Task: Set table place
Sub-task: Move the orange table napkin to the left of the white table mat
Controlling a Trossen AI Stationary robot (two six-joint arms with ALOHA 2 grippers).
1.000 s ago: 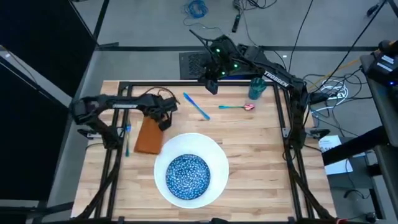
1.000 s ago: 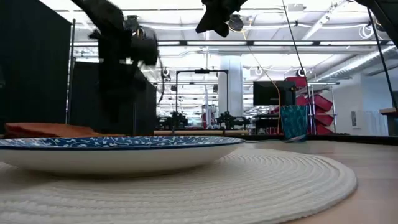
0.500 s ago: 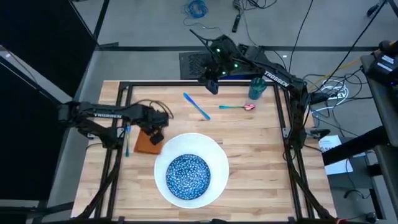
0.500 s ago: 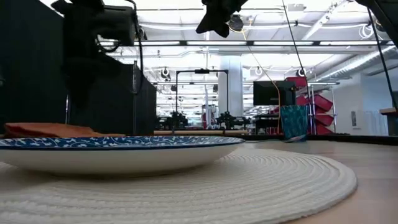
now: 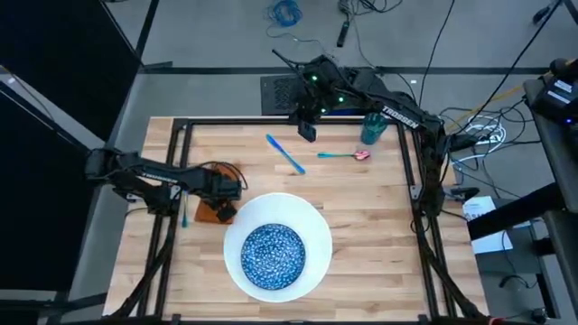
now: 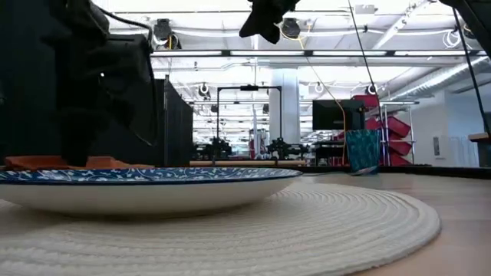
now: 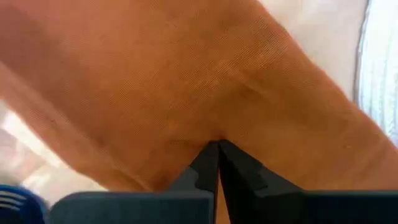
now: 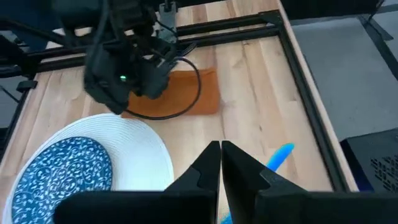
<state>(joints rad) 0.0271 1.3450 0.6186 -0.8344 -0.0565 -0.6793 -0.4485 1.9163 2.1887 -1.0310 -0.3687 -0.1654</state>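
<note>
An orange napkin [image 5: 217, 214] lies flat on the table [image 5: 361, 208], left of the white placemat [image 5: 313, 223] that carries the blue patterned plate [image 5: 274, 253]. My left gripper [image 5: 224, 191] is shut and stands down on the napkin [image 7: 186, 81], hiding most of it from above. A light-blue knife [image 5: 285, 154], a spoon [image 5: 339, 155] and the teal cup [image 5: 372, 128] sit near the far edge. A blue piece of cutlery [image 5: 184, 206] lies left of the napkin. My right gripper [image 5: 307, 128] hangs shut, high over the far middle, touching nothing. My left gripper comes at the napkin from above, slanting down, and its shut fingertips [image 7: 211, 155] meet the cloth's top face [image 7: 217, 127]. Whether any cloth sits between them, I cannot tell. The napkin [image 8: 193, 93] lies flat on the table.
The black rail frame [image 5: 176, 144] runs along the table's sides. Bare wood lies right of the placemat [image 5: 379, 235] and between the placemat and the far cutlery. Cables and gear lie on the floor beyond the far edge.
My left gripper has moved toward the table's near-left and gone down from well above the table onto the napkin. The napkin has stayed where it was.
</note>
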